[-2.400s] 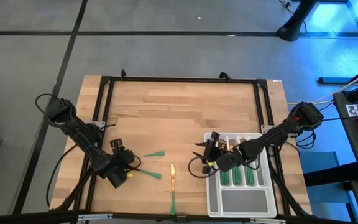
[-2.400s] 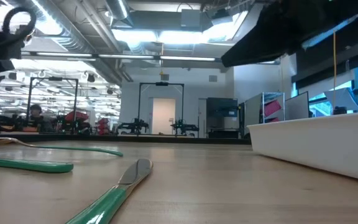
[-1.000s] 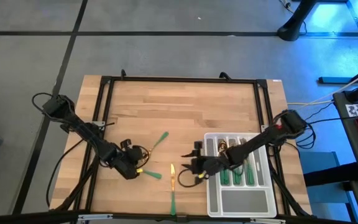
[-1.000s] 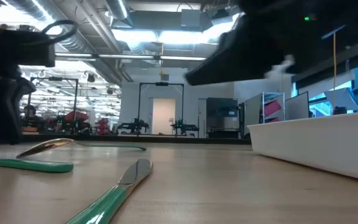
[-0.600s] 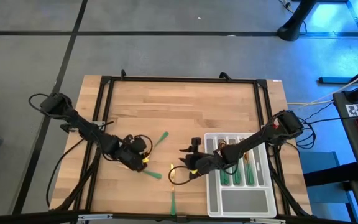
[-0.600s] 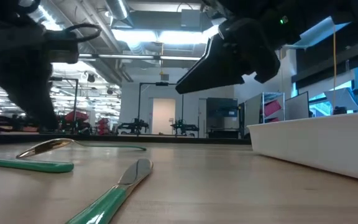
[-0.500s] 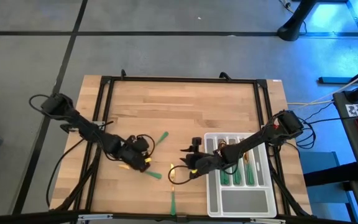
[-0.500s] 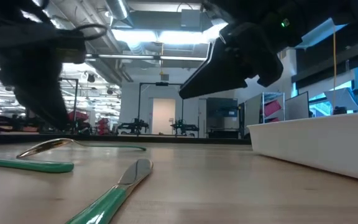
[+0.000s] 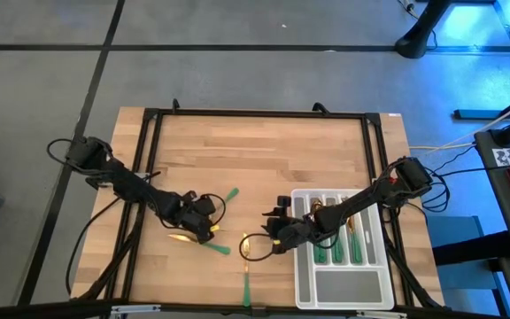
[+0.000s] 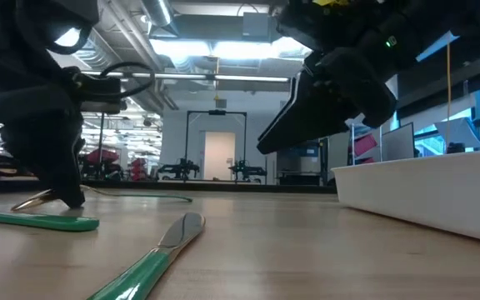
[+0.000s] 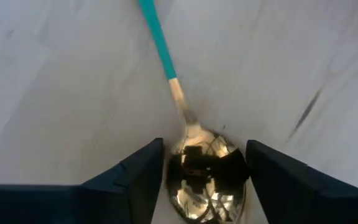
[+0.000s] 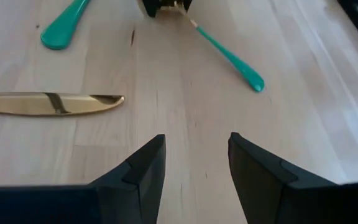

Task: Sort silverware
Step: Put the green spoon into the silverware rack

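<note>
left hand (image 11: 197, 180) — open, straddling spoon (image 11: 207, 174) bowl | right hand (image 12: 194, 165) — open, empty, near knife (image 12: 48, 103)

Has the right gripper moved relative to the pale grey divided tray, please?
Yes. The right gripper left the pale grey divided tray, moving leftward over the table toward the gold-bladed, green-handled knife.

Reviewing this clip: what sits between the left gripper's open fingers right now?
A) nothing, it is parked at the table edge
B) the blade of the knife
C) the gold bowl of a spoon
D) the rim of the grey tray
C. In the left wrist view the left gripper has its fingers either side of the spoon's gold bowl, the green handle running away from it; the knife lies near the right gripper.
</note>
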